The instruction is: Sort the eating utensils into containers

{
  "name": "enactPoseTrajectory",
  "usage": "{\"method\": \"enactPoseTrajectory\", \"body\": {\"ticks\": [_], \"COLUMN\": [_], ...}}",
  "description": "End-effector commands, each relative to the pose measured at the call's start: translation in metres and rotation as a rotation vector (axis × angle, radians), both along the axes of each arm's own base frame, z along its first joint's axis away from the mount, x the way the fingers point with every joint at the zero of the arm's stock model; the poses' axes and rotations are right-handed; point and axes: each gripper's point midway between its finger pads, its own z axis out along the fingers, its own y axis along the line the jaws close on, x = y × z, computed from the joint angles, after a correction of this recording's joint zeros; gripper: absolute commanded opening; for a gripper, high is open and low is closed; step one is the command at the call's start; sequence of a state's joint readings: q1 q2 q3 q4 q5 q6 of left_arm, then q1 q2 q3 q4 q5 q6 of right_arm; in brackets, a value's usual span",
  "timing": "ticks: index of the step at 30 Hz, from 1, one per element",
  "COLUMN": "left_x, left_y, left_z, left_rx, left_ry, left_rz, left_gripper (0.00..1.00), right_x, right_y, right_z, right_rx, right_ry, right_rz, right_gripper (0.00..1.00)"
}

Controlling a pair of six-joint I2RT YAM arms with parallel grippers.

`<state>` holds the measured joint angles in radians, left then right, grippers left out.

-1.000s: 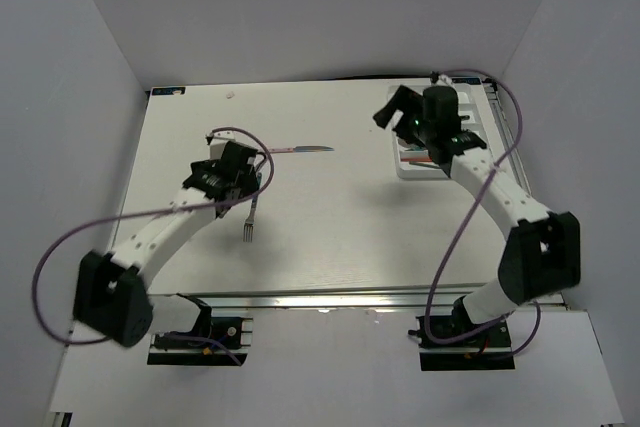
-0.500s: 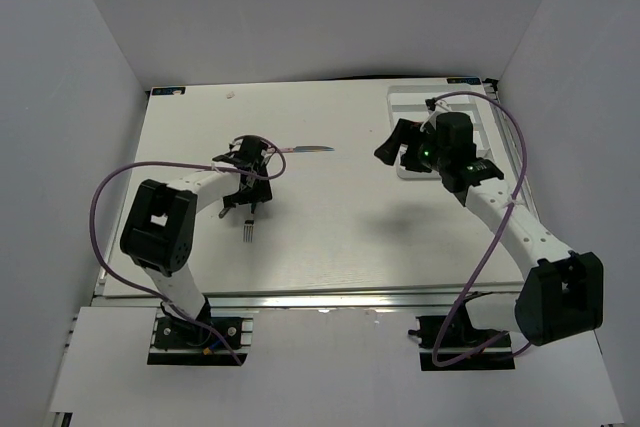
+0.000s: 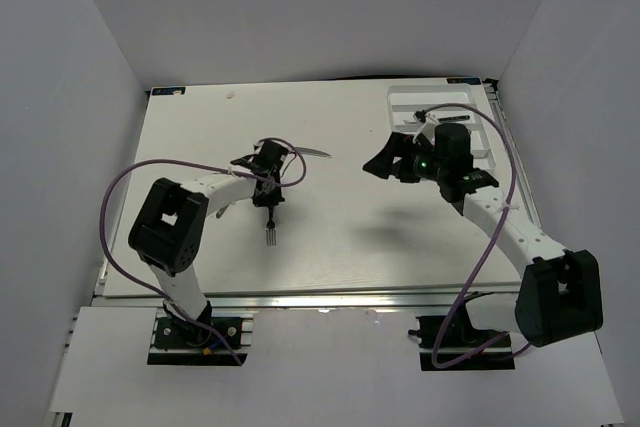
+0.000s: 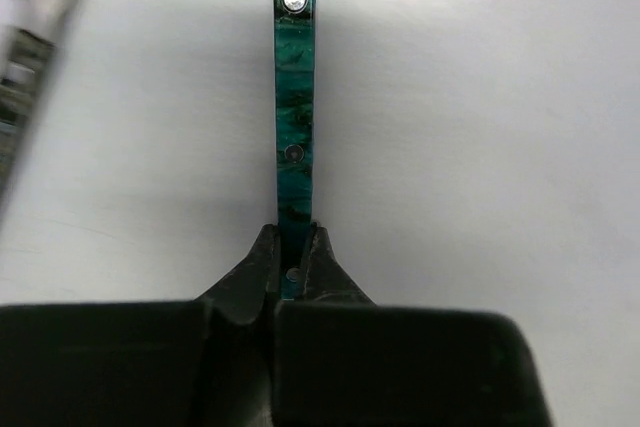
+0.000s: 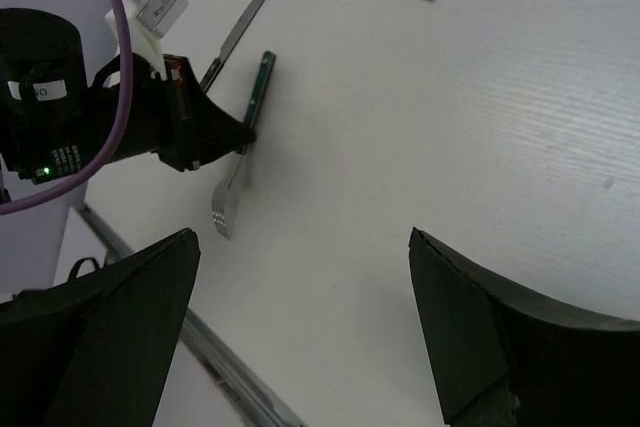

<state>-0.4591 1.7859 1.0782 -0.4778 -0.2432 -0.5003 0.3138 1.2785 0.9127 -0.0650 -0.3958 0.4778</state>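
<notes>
A fork with a dark green handle [image 4: 294,97] and silver tines [image 3: 270,236] lies left of the table's centre. My left gripper [image 3: 271,190] is shut on the handle's near end [image 4: 292,247], tines pointing toward the near edge. In the right wrist view the fork [image 5: 258,97] sticks out on both sides of those jaws. A knife with a pink handle [image 3: 312,152] lies just beyond it. The white tray [image 3: 440,107] sits at the far right. My right gripper [image 3: 385,157] hangs open over the table left of the tray, holding nothing [image 5: 302,237].
A second silver knife [image 5: 240,32] lies close beside the left gripper, blurred at the left edge of the left wrist view [image 4: 20,67]. The metal rail [image 5: 220,367] of the table's near edge runs below. White walls enclose the table on three sides.
The left gripper has closed on the fork's green handle, and the fork has shifted right. The right arm has swung toward the near edge, away from the tray.
</notes>
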Motion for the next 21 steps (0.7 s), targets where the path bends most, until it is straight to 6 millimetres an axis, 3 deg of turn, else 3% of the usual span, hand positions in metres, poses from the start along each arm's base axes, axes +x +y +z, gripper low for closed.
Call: {"method": "enactPoseTrajectory", "body": {"ticks": [1, 2, 3, 7, 11, 15, 21], "left_x": [-0.014, -0.015, -0.018, -0.025, -0.037, -0.042, -0.049], "left_y": [-0.042, -0.055, -0.069, -0.104, -0.132, -0.145, -0.16], "left_z": [0.033, 0.046, 0.071, 0.111, 0.125, 0.13, 0.147], "left_rx": [-0.124, -0.177, -0.27, -0.477, -0.588, -0.644, -0.716], "left_ry": [-0.056, -0.092, -0.14, -0.225, -0.224, -0.232, -0.256], "left_rz": [-0.115, -0.148, -0.178, -0.282, -0.38, -0.416, -0.458], "left_gripper": [0.0, 0.0, 0.0, 0.0, 0.0, 0.0, 0.0], "right_x": [-0.012, -0.015, -0.014, -0.013, 0.002, 0.012, 0.013], "right_y": [0.024, 0.024, 0.03, 0.043, 0.051, 0.064, 0.096], "right_z": [0.02, 0.009, 0.016, 0.002, -0.005, -0.002, -0.016], "right_rx": [0.166, 0.185, 0.245, 0.26, 0.263, 0.279, 0.247], "right_ry": [-0.037, 0.002, -0.008, 0.052, 0.105, 0.113, 0.162], "right_rz": [0.127, 0.111, 0.108, 0.053, -0.05, -0.077, -0.044], "right_gripper": [0.9, 0.89, 0.89, 0.88, 0.84, 0.82, 0.79]}}
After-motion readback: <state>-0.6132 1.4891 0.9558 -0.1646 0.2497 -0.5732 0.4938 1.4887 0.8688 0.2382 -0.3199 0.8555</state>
